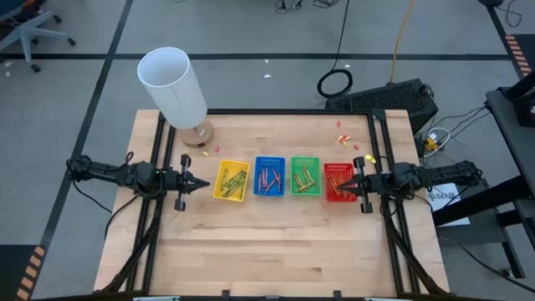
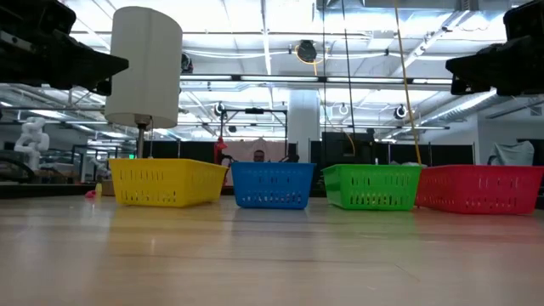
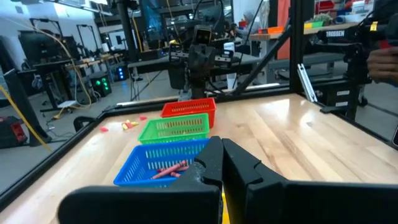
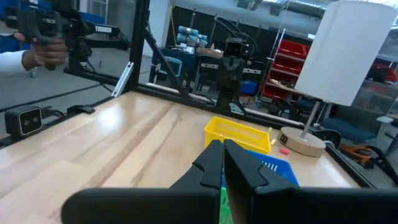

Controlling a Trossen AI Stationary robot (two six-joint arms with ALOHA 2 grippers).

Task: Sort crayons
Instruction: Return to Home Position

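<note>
Hovering closed, left gripper (image 1: 201,183) beside yellow tray (image 1: 231,162), right gripper (image 1: 348,185) closed over red tray (image 1: 335,165), crayons (image 1: 235,180) in both

Grey floor (image 1: 251,33), dark tape lines. Office chair (image 1: 27,27) beyond bench (image 1: 276,242) far-left corner. White lamp (image 1: 173,86) on that corner. Black case (image 1: 393,99) off far-right corner. Ceiling strip lights (image 2: 255,36) overhead. Red storage rack (image 4: 281,70) behind.

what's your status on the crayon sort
Left hand shut, empty, beside yellow tray. Right hand shut, empty, at red tray. Crayons in every tray. Few bits loose behind red tray.
</note>
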